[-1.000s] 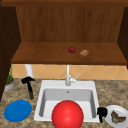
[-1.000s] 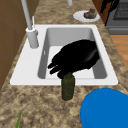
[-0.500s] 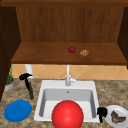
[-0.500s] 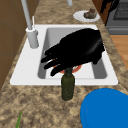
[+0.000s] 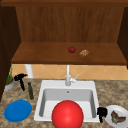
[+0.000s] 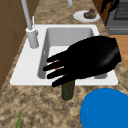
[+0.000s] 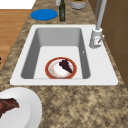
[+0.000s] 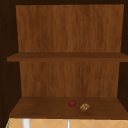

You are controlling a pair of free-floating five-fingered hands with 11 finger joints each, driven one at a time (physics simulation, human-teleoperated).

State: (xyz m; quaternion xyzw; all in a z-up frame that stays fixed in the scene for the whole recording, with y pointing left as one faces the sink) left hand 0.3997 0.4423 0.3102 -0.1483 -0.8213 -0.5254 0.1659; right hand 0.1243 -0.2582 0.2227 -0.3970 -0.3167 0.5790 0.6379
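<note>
Bottle [image 6: 68,89]: we saw a slim, dark green bottle standing upright on the speckled counter, just right of the left hand's fingers, between the sink [image 6: 27,72] and the blue plate [image 6: 106,110].
Left hand [image 6: 92,58]: we found it hovering to the left of the bottle, fingers [image 6: 58,65] straight and slightly spread, holding nothing; contact with the bottle could not be judged.
Risk: we judged that a sideways brush from the fingers could tip so tall and narrow a bottle toward the sink or onto the blue plate.
Right hand [image 5: 101,112]: it hung at the sink's right front corner, beside the white plate [image 5: 122,111] of food; we could not tell how its fingers stood.
Beyond the fingers: faucet [image 6: 31,37] at the sink's back rim; a red-rimmed dish [image 7: 60,68] in the basin.
Shelf [image 8: 45,108]: red fruit [image 8: 72,103] and a brown item [image 8: 84,107].
</note>
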